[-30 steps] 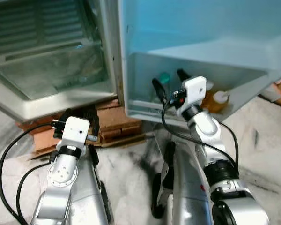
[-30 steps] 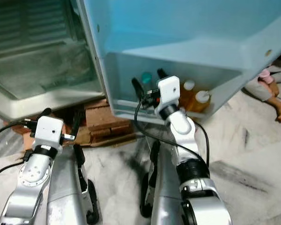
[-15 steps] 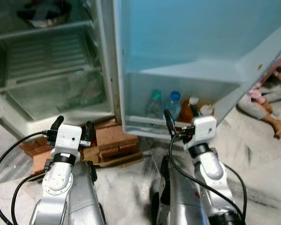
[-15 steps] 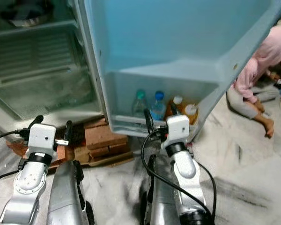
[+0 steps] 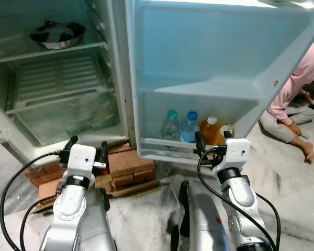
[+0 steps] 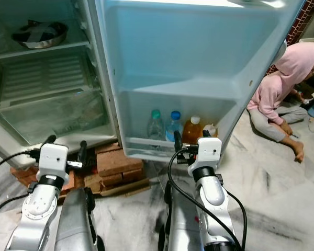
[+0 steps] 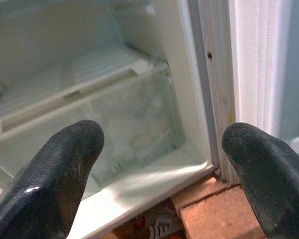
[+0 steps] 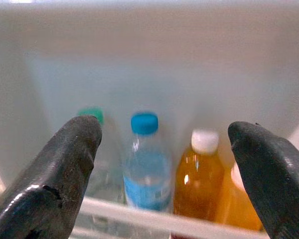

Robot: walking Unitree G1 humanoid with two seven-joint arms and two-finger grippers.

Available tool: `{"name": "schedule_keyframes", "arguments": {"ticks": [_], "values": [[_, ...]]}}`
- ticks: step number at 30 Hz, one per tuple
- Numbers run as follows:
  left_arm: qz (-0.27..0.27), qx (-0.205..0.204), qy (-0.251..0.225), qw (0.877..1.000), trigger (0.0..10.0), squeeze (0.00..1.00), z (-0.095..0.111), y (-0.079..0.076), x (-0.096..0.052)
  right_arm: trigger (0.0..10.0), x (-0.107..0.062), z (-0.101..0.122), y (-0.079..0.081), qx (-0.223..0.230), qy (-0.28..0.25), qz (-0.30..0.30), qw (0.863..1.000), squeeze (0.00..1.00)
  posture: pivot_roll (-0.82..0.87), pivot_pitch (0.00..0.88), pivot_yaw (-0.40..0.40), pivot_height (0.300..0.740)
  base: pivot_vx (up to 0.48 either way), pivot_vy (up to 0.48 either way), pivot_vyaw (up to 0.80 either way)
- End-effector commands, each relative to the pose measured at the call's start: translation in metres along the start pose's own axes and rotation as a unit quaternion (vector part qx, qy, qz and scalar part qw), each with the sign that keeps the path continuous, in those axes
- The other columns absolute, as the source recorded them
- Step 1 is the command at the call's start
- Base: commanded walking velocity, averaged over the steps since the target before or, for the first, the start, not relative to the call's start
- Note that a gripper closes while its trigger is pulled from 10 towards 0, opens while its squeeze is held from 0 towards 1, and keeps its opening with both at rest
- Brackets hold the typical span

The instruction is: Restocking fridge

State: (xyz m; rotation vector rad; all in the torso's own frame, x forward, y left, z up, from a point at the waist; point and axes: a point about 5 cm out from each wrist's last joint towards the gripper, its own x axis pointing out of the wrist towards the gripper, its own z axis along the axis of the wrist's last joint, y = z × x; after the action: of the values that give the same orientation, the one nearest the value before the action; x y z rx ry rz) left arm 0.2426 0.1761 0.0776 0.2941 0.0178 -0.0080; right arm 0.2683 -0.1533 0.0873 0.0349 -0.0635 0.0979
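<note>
A gray marble floor (image 5: 146, 209) runs under an open fridge (image 5: 57, 94) that sits on some bricks (image 5: 125, 164). The fridge door (image 5: 214, 68) is swung wide open, and its bottom door shelf (image 5: 167, 149) holds four bottles in a row — a clear bottle with a green cap (image 5: 170, 127), a water bottle with a blue cap (image 5: 189, 128), an orange juice bottle with a white cap (image 5: 210, 132), and one more orange bottle (image 8: 239, 199) at the end, mostly hidden. Up inside the fridge, a metal bowl (image 5: 57, 34) sits on a shelf, and a clear drawer (image 5: 68, 115) is at the bottom. The right gripper (image 5: 212, 140) hangs just in front of the door shelf, its two black fingers spread apart and holding nothing. The left gripper (image 5: 87, 146) is low in front of the fridge's bottom edge, fingers spread too, with nothing in them. Off to the right, a person in a pink hoodie (image 6: 282, 83) sits on the floor — well away from the robot.
</note>
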Motion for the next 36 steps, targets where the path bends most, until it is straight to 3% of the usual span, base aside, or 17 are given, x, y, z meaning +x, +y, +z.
{"name": "schedule_keyframes", "arguments": {"ticks": [1, 36], "values": [[0.001, 0.001, -0.015, 1.000, 10.0, 0.00, 0.0055, 0.0024, 0.0059, 10.0, 0.0048, 0.0029, -0.0013, -0.005, -0.001, 0.001, 1.000, 0.00, 0.10, 0.000, -0.030, 0.581, 0.000, 0.000, 0.00], [-0.023, -0.014, -0.013, 1.000, 10.0, 0.00, 0.0077, -0.0049, 0.0150, 10.0, 0.0033, -0.0003, -0.0026, -0.009, 0.012, -0.011, 1.000, 0.00, 0.09, 0.008, -0.029, 0.740, 0.000, 0.000, 0.00]]}}
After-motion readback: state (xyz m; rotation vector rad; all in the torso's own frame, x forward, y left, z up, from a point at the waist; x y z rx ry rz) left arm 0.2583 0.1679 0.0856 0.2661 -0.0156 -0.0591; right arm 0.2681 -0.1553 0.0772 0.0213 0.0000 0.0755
